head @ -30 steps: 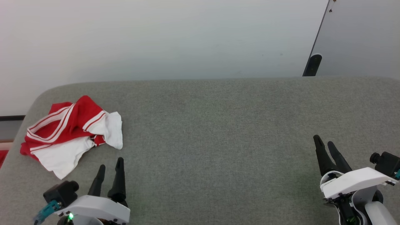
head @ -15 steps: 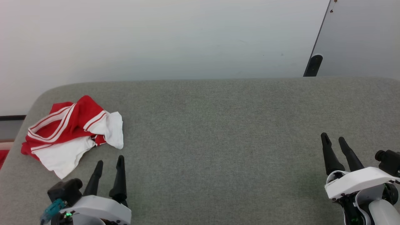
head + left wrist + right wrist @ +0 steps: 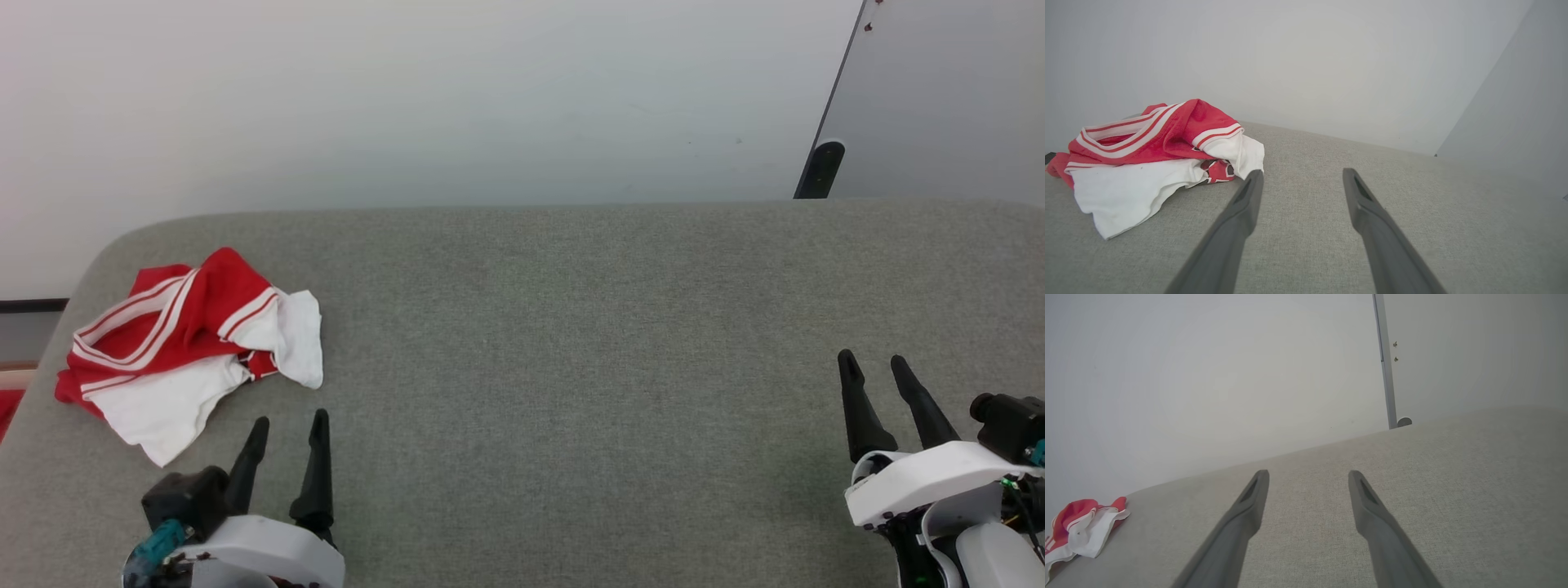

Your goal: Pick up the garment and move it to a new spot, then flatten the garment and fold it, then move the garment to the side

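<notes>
The garment point(image 3: 189, 343) is a crumpled red and white jersey with striped trim, lying in a heap near the left end of the grey padded surface point(image 3: 571, 327). My left gripper point(image 3: 290, 422) hovers open just below and right of it, nothing between its fingers. In the left wrist view the garment point(image 3: 1155, 155) lies ahead and to the left of the left gripper point(image 3: 1300, 175), whose left fingertip point(image 3: 1254, 179) lines up with a white fold. My right gripper point(image 3: 872, 361) stands open at the lower right, far from the cloth. The right wrist view shows the right gripper point(image 3: 1308, 473) and the garment point(image 3: 1081, 526) at far left.
A pale wall rises behind the surface. A dark post point(image 3: 819, 167) and a grey panel point(image 3: 947, 98) stand at the back right. The surface's rounded left edge point(image 3: 49, 351) runs close to the garment. Bare grey fabric stretches between the two grippers.
The left gripper has turned slightly in place. The right gripper has shifted a little right, and has turned slightly. The garment has not moved.
</notes>
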